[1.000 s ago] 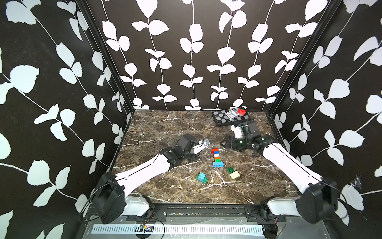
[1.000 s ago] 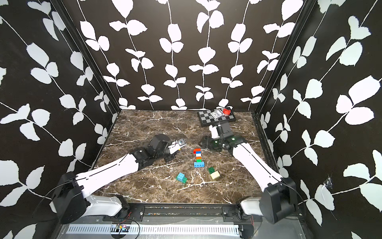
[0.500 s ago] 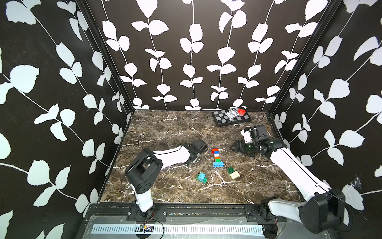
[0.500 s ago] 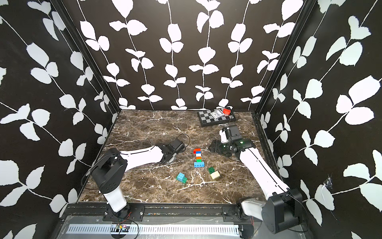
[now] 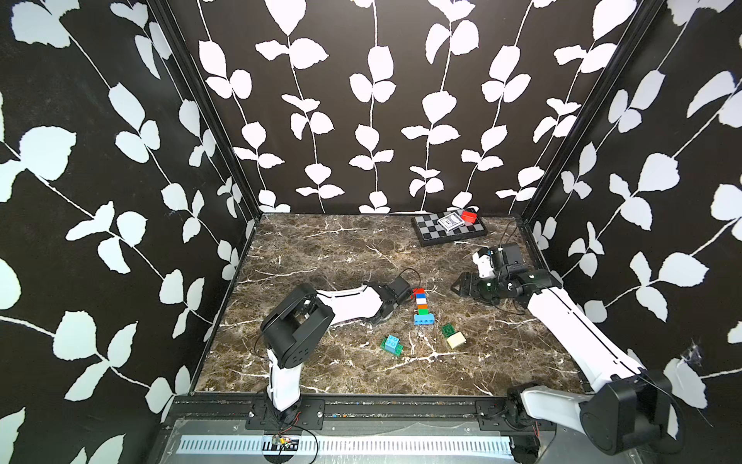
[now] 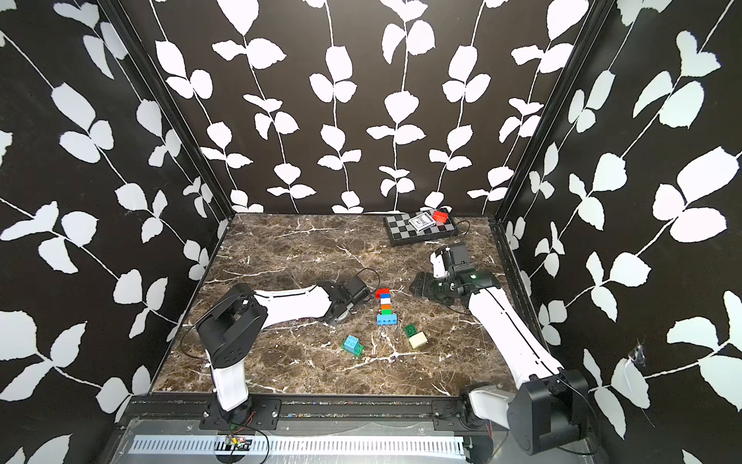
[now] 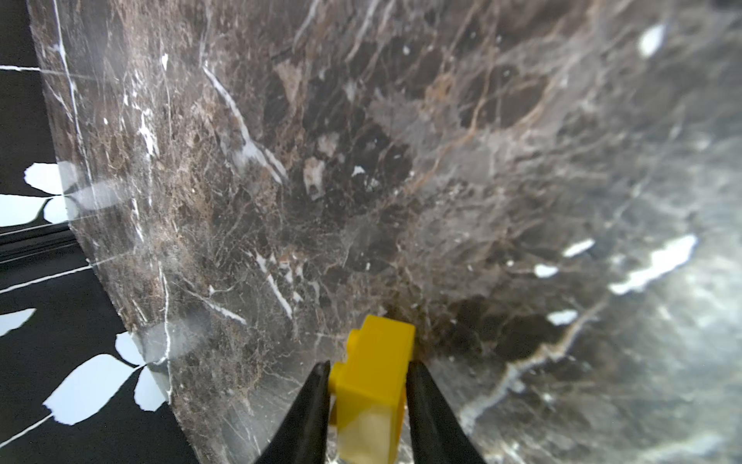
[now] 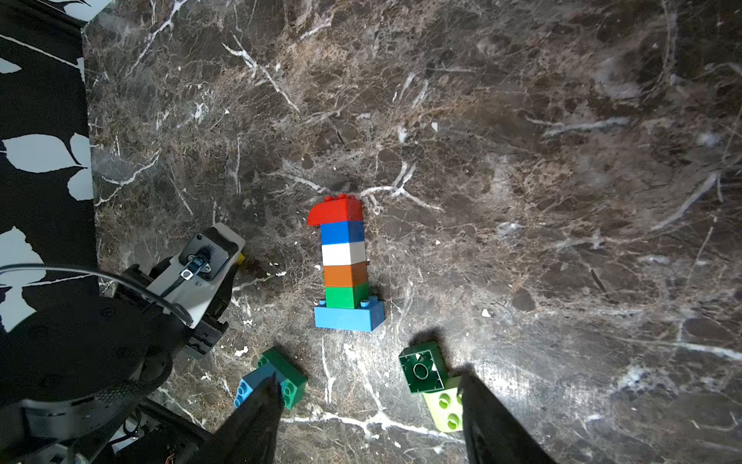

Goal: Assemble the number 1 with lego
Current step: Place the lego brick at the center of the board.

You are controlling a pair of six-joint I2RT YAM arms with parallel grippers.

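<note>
Left arm (image 5: 345, 301) folded; left claw (image 7: 368, 362) grasps yellow brick (image 7: 373, 385); right claw (image 8: 368, 378) released; stack (image 8: 345, 265): six.

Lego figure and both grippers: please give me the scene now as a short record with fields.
figure: number 1 lying flat on marble table, light blue base, red top
left gripper: closed on yellow brick
right gripper: open, empty
loose bricks: blue-green pair, dark green brick, pale brick

Left arm (image 5: 349, 303) folds, elbow rising; left gripper (image 7: 367, 363), clasping the yellow brick (image 7: 373, 385), sinks tableward; right gripper (image 5: 457, 285) retreats rightward.
</note>
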